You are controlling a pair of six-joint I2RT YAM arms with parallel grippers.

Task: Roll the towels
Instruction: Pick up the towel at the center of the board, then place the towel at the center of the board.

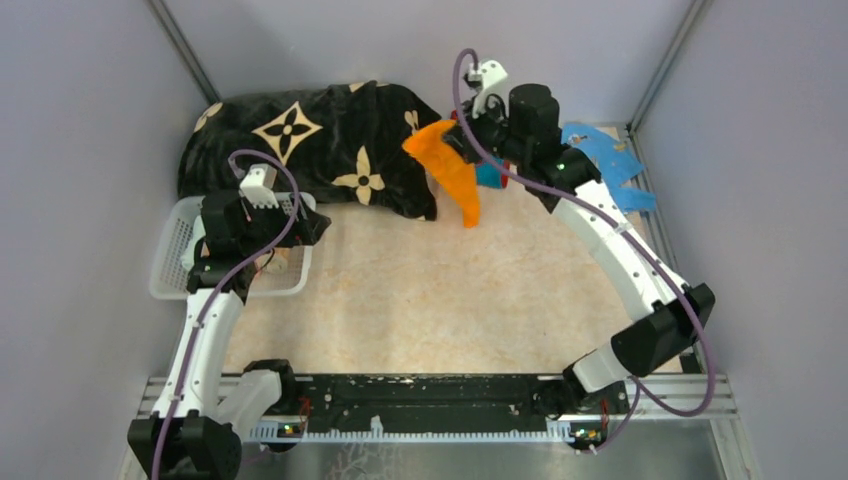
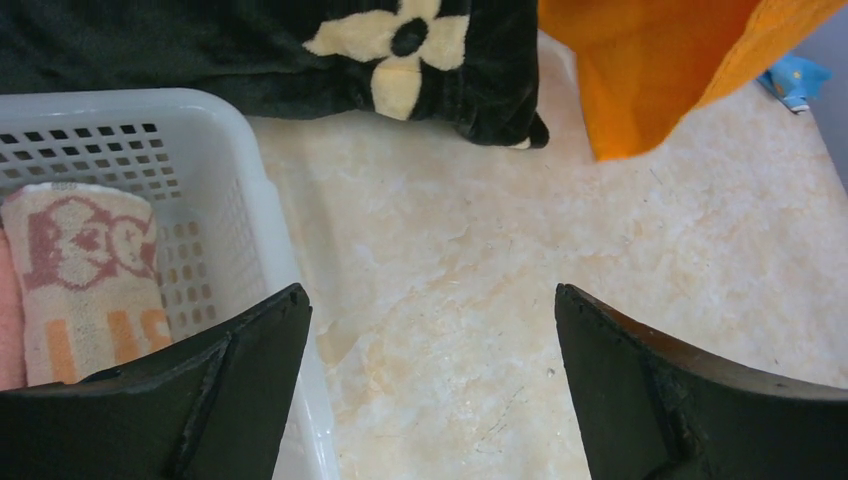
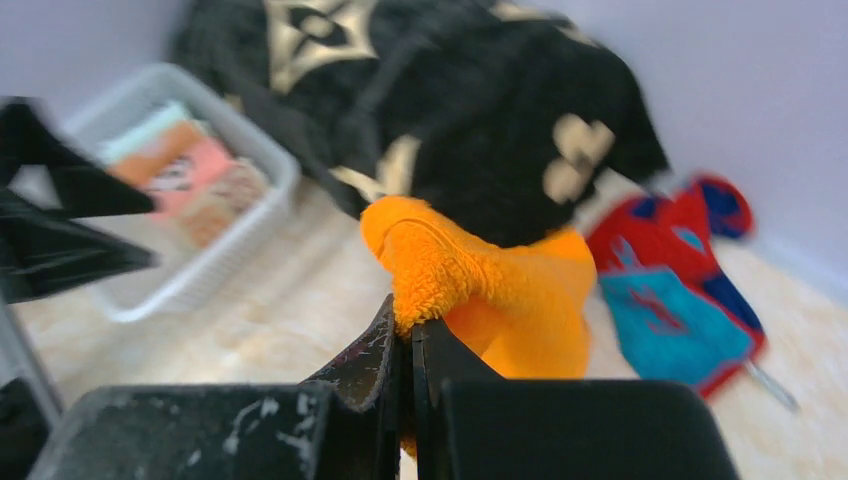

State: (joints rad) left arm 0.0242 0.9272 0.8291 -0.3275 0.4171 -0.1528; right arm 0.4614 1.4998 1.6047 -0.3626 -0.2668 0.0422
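On the marbled tabletop (image 1: 420, 300), a black flower-patterned blanket (image 1: 310, 150) is heaped at the back, a white basket (image 1: 170, 255) just before its left end. An orange towel (image 1: 455, 180) is held hanging, pinched between the closed right fingers (image 3: 375, 350). The left fingers (image 2: 250, 350) are spread wide above the basket's rim, holding nothing. Rolled towels (image 2: 90, 270) inside the basket are revealed best by the wrist views; a red-and-teal towel (image 3: 670, 290) is laid beside the blanket.

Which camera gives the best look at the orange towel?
Top external: the orange towel shows whole, hanging from the right gripper. Right wrist shows only the bunch pinched in its shut jaws, blurred; left wrist catches just a cropped corner.
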